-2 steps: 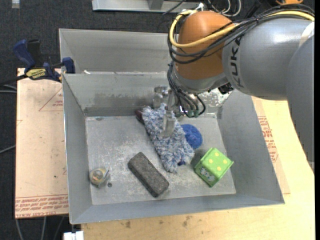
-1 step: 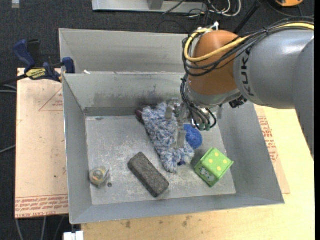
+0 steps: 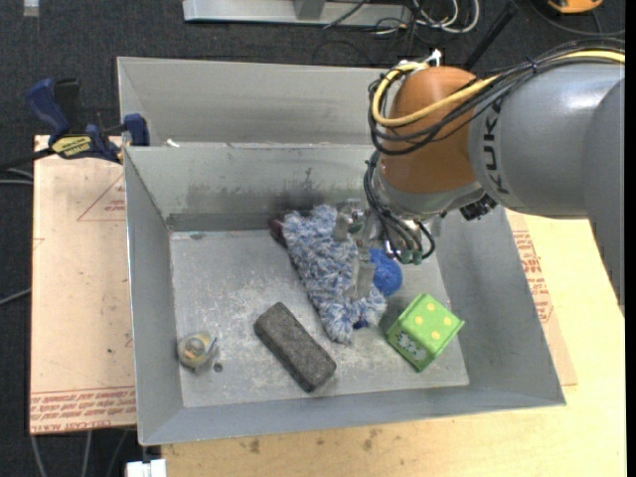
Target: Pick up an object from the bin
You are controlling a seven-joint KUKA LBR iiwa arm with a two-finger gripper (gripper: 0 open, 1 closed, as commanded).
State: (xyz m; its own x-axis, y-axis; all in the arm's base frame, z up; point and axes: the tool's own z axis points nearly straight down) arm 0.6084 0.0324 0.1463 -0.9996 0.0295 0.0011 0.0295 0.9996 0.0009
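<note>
Gripper (image 3: 360,276) low at bin (image 3: 149,266) centre, against right edge of blue-white woolly cloth (image 3: 320,261) — cloth's long axis runs back wall to front. Blue ball (image 3: 387,279) just right. Gripper state — cannot tell.

A green die (image 3: 427,332) with yellow dots lies right of and below the end effector (image 3: 366,241). A grey oblong block (image 3: 295,345) lies below-left, and a small round trinket (image 3: 197,349) sits farther left, well apart.

Cloth (image 3: 323,261) between block (image 3: 295,344) and die (image 3: 424,331)
</note>
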